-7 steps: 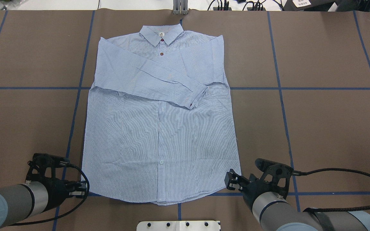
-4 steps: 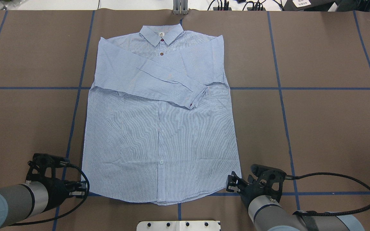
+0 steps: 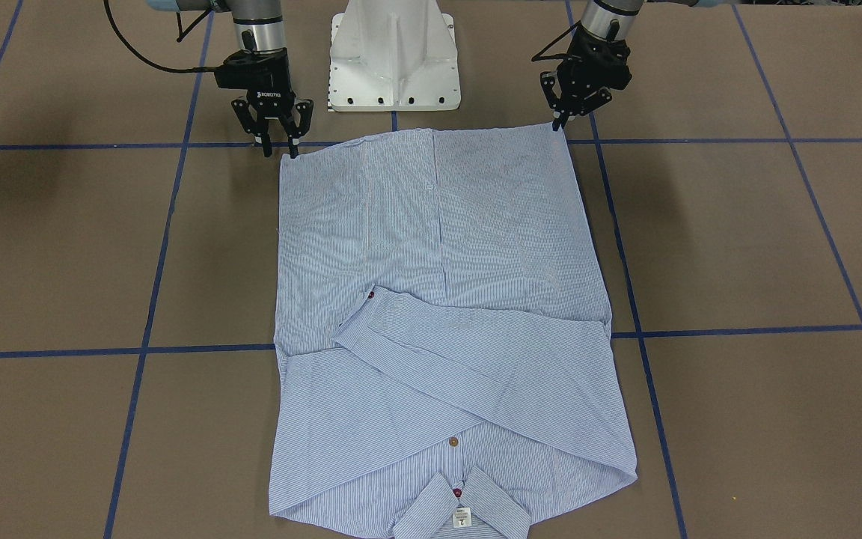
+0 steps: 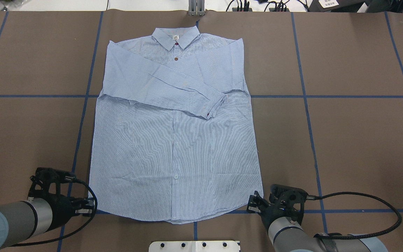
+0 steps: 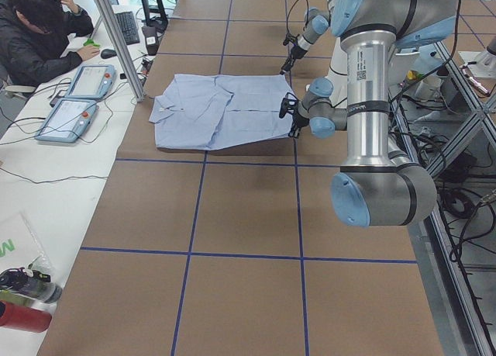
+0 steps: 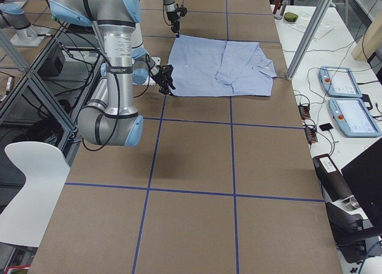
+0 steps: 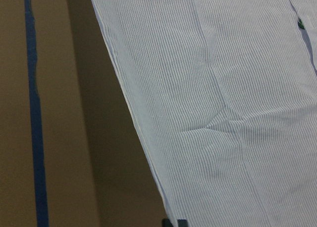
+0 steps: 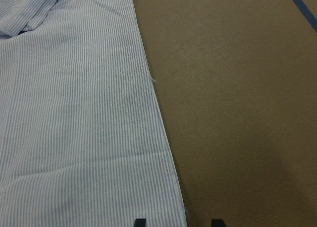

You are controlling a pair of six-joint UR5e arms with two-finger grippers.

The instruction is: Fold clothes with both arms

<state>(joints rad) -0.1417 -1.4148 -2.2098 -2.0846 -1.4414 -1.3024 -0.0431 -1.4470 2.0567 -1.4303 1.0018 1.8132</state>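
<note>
Front view: shirt (image 3: 438,314) flat on table (image 3: 738,247), collar away from robot, sleeves folded across chest. R gripper (image 3: 277,142) jaws apart, tips at hem corner. L gripper (image 3: 572,118) at other hem corner, jaws shut, cloth between.
Overhead: L gripper (image 4: 86,206) beside hem corner, R gripper (image 4: 253,205) just beside opposite corner.
Wrist views: left shirt edge raised toward L gripper, right edge lies flat. R fingertips (image 8: 140,222) spread, straddling hem edge.

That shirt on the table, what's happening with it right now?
Two robot arms are partway through folding the striped shirt. It lies flat with both sleeves already crossed over the chest. The left gripper is shut on one of the two hem corners nearest the robot, and the right gripper sits open at the other, apparently about to pinch it. Only the left gripper's corner is lifted a little so far.
</note>
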